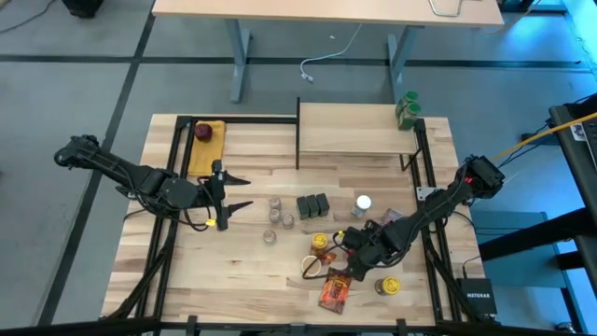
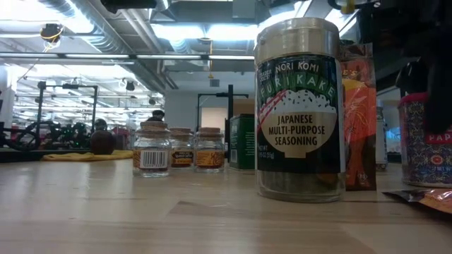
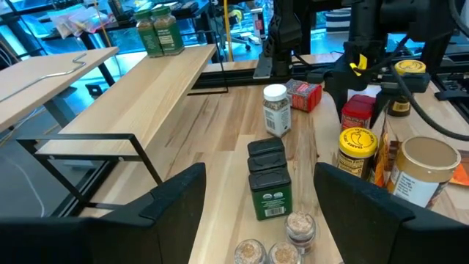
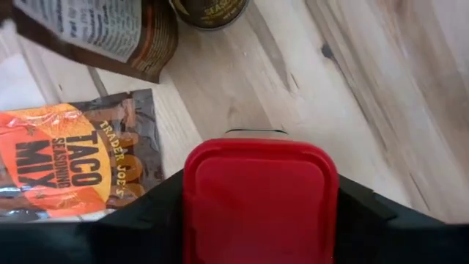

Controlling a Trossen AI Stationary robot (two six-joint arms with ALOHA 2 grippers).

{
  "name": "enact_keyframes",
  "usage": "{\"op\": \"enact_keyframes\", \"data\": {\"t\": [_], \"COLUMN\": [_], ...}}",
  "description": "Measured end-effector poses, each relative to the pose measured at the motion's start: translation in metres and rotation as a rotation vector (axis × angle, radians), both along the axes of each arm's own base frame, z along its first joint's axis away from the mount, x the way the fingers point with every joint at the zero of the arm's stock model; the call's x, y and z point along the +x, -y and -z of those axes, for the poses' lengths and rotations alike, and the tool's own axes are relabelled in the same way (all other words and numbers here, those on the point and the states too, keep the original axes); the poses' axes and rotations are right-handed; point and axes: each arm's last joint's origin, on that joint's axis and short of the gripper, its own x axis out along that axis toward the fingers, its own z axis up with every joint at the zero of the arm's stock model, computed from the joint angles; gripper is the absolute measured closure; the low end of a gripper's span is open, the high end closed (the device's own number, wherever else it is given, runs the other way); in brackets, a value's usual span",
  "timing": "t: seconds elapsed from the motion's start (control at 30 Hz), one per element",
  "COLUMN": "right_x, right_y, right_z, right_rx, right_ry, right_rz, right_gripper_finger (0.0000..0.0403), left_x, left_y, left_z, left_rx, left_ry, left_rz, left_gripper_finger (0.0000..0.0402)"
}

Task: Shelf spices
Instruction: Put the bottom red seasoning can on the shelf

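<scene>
The shelf (image 1: 354, 131) stands at the table's far side with two green-lidded jars (image 1: 408, 110) at its right end. Spices stand loose on the tabletop: four small jars (image 1: 275, 219), three dark tins (image 1: 312, 207), a white-lidded jar (image 1: 363, 203), yellow-lidded jars (image 1: 320, 243) and an orange packet (image 1: 334, 291). My right gripper (image 1: 357, 245) points down over a red-lidded tin (image 4: 260, 198), closing on it. My left gripper (image 1: 244, 191) hangs open left of the jars, with nothing between its fingers. My right gripper comes from above, pointing down, with one finger (image 4: 150, 213) on each of two opposite sides of the red-lidded tin, just below the lid's edge (image 4: 192, 209). No gap shows between fingers and tin. The tin (image 2: 427, 152) stands upright on the table.
A dark red round thing lies on a yellow pad (image 1: 203, 132) at the far left corner. A red box (image 3: 303, 95) and a tall seasoning jar (image 2: 300, 113) stand near the right gripper. Black frame rails (image 1: 177, 168) run along the table's sides.
</scene>
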Motion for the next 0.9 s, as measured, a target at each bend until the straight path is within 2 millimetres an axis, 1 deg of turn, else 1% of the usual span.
{"op": "enact_keyframes", "data": {"t": [0.07,0.23,0.33,0.5,0.63,0.77,0.9], "right_x": [-0.001,-0.003,-0.003,0.000,-0.003,-0.006,0.000], "right_y": [-0.001,-0.001,-0.001,-0.004,0.002,0.015,0.038], "right_z": [-0.001,-0.004,-0.015,-0.058,-0.104,-0.149,-0.186], "right_rx": [0.011,0.042,0.059,0.074,-0.018,-0.195,-0.308], "right_ry": [-0.004,-0.032,-0.049,-0.021,0.022,0.088,0.187], "right_rz": [-0.011,-0.030,-0.033,-0.041,-0.017,0.041,0.093], "right_gripper_finger": [0.0191,0.0191,0.0191,0.0191,0.0191,0.0191,0.0191], "left_x": [0.000,0.000,0.000,0.000,0.000,0.000,0.000], "left_y": [0.000,0.000,0.000,0.000,0.000,0.000,0.000], "left_z": [0.000,0.000,0.000,0.000,0.000,0.000,0.000], "left_rx": [0.000,-0.003,-0.003,-0.002,-0.003,-0.004,-0.004], "left_ry": [0.000,0.001,0.002,0.000,0.001,0.001,0.001], "left_rz": [0.000,-0.001,-0.001,-0.001,-0.001,-0.002,-0.002], "left_gripper_finger": [0.0153,0.0153,0.0153,0.0153,0.0153,0.0153,0.0153]}}
